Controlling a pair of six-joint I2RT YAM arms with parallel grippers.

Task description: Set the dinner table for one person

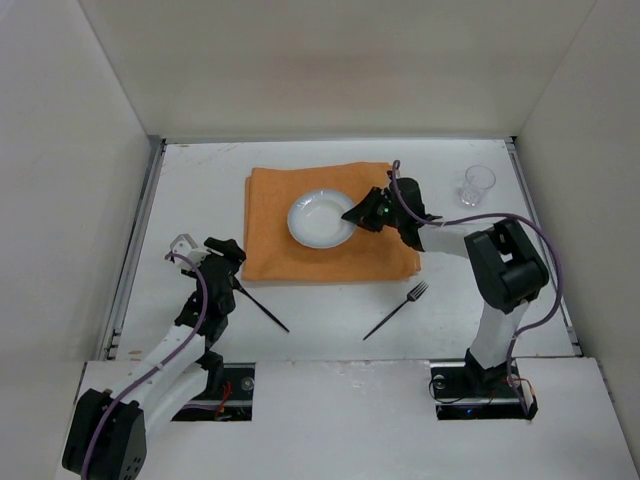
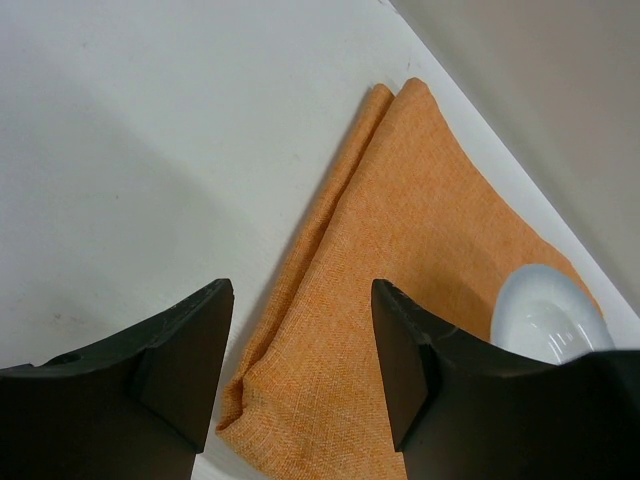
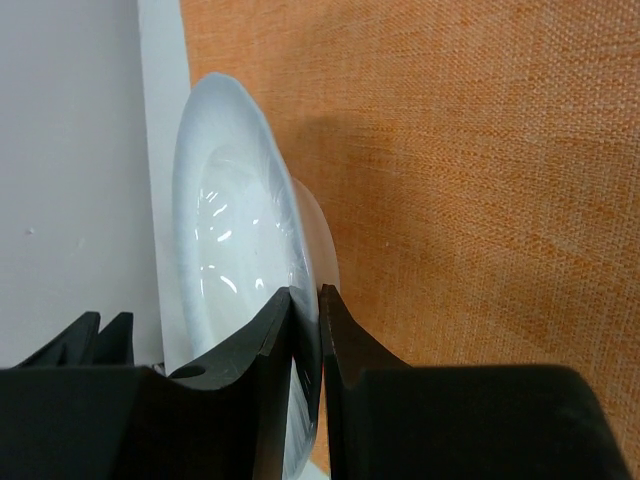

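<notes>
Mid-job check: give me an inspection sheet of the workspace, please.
Surface: white table, orange placemat on it.
Job's things: plate over placemat; knife and fork on bare table nearer the arms; glass far right.
Clutter: nothing seen.
End effectors: left end effector open, empty, by placemat's edge; right end effector shut on plate rim.
Cables: purple cable along each arm.
Surroundings: white walls on three sides; rails along the table.
</notes>
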